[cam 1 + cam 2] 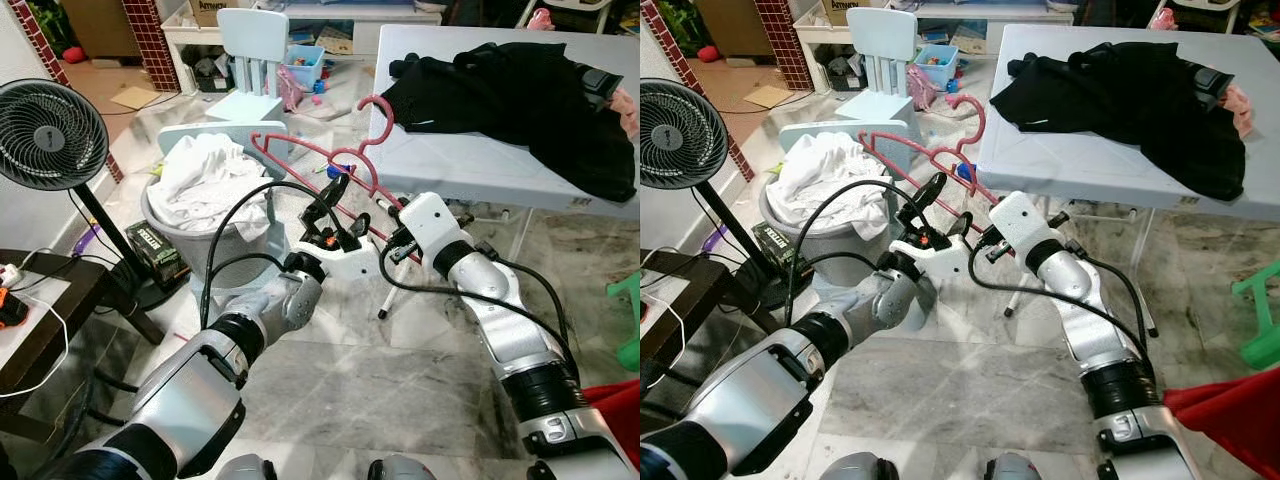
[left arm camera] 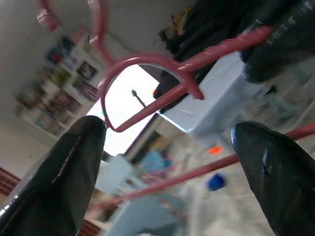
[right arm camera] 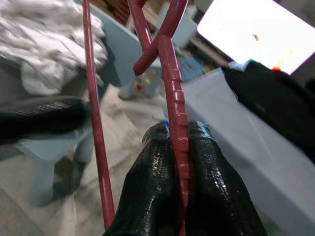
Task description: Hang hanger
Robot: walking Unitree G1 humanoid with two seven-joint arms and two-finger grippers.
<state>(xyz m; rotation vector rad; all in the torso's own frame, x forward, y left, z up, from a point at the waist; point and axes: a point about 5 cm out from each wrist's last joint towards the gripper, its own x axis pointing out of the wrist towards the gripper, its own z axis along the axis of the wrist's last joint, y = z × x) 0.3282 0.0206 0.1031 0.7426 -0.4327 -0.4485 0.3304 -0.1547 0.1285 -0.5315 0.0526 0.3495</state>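
pink hanger (image 1: 322, 160), pinched tight in right gripper (image 3: 180, 147) beside table (image 1: 480, 165) corner; left gripper (image 1: 335, 205) spread wide just beside hanger, holding nothing.

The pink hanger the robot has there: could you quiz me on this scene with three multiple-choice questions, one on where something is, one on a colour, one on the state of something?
1. Where does the black garment lie?
A. In the laundry basket
B. On the white table
C. On the floor

2. What colour is the hanger?
A. Pink
B. Green
C. White

3. How does the right gripper stand?
A. Wide open, apart from the hanger
B. Shut on the hanger
C. Resting on the fan

Answers:
1. B: the dark cloth is spread over the white table, while the laundry basket holds white laundry.
2. A: its hook and bars are pink in every view.
3. B: the right wrist view shows both black fingers pressed against the hanger's bar; the left gripper is open beside it.
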